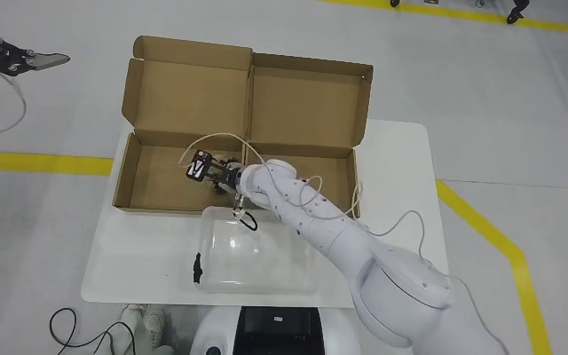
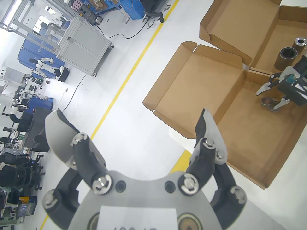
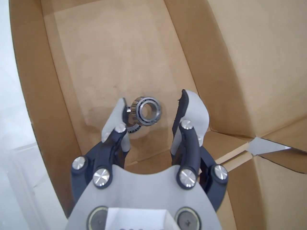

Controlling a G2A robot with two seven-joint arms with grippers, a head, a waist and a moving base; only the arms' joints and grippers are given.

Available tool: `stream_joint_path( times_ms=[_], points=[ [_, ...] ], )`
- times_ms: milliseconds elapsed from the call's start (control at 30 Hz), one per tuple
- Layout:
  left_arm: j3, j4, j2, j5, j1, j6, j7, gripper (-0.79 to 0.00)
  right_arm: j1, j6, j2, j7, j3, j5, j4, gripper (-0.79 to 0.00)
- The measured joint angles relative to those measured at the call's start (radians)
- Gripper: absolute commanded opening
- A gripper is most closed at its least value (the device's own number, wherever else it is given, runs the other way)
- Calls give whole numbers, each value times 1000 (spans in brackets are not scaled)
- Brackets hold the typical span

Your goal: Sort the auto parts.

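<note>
Right wrist view: bearing (image 3: 146,112) in box (image 3: 108,48)

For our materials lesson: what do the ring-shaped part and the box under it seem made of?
Ring-shaped part: probably steel, polished, judging by its bright grey glints. Box: cardboard, matte brown, with folded flaps and creased edges.

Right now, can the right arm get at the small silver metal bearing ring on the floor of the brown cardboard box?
Probably yes. The right pincer is open inside the brown cardboard box, and the silver metal bearing ring lies between its jaws with nothing over it.
</note>
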Motion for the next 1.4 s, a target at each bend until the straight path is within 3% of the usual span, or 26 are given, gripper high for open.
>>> stream_joint_path(
  times_ms=[333, 500, 667, 867, 1167, 1400],
  points=[
    [0, 0, 0, 0, 0, 0, 0, 0, 9, -59, -14, -173, 35, 18, 5, 0],
    [0, 0, 0, 0, 0, 0, 0, 0, -14, -117, 12, -256, 70, 23, -58, 0],
    [0, 0, 0, 0, 0, 0, 0, 0, -49, -132, 54, -262, 115, 0, -182, 0],
    [0, 0, 0, 0, 0, 0, 0, 0, -166, -121, 135, -180, 206, -55, -436, 0],
    [0, 0, 0, 0, 0, 0, 0, 0, -492, -176, 277, 27, 433, -185, -966, 0],
    [0, 0, 0, 0, 0, 0, 0, 0, -714, -216, 340, 90, 585, -251, -1275, 0]
  ],
)
